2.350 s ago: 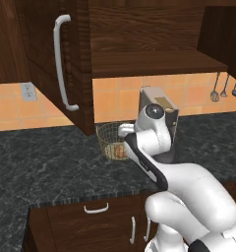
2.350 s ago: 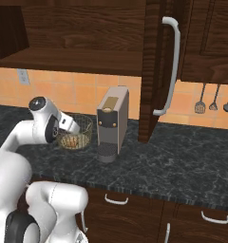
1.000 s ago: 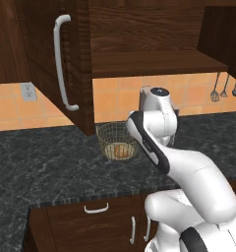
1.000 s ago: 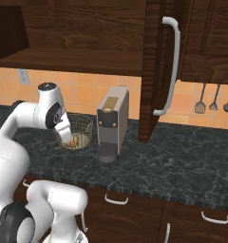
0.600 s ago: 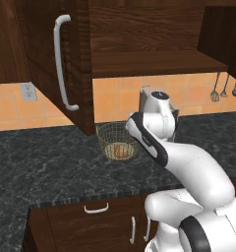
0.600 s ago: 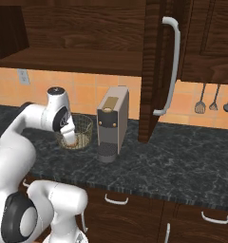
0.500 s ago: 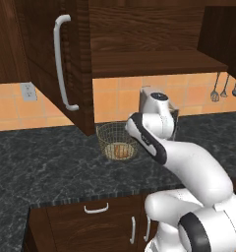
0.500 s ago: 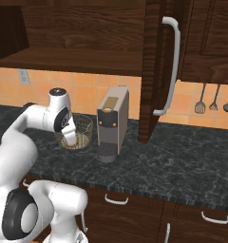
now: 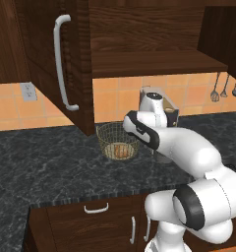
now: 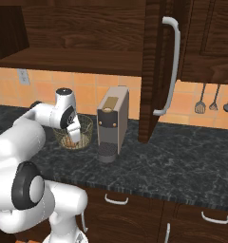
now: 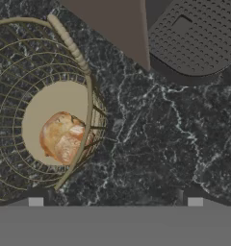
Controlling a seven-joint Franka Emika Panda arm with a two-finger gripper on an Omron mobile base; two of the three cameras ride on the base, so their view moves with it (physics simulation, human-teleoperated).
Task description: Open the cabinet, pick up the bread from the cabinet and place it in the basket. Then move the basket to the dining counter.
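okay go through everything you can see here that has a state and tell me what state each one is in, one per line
cabinet: doors swung open, shelf bare.
bread: lying in the basket.
basket: upright on the black granite counter.
gripper: jaws open, holding nothing, beside the basket rim.
coffee machine: upright beside the basket.

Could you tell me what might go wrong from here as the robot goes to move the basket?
The open gripper sits beside the basket, over bare counter, so closing now might miss the rim. The coffee machine stands close by; a swing could hit it. The bread lies loose inside and could roll out if tipped.
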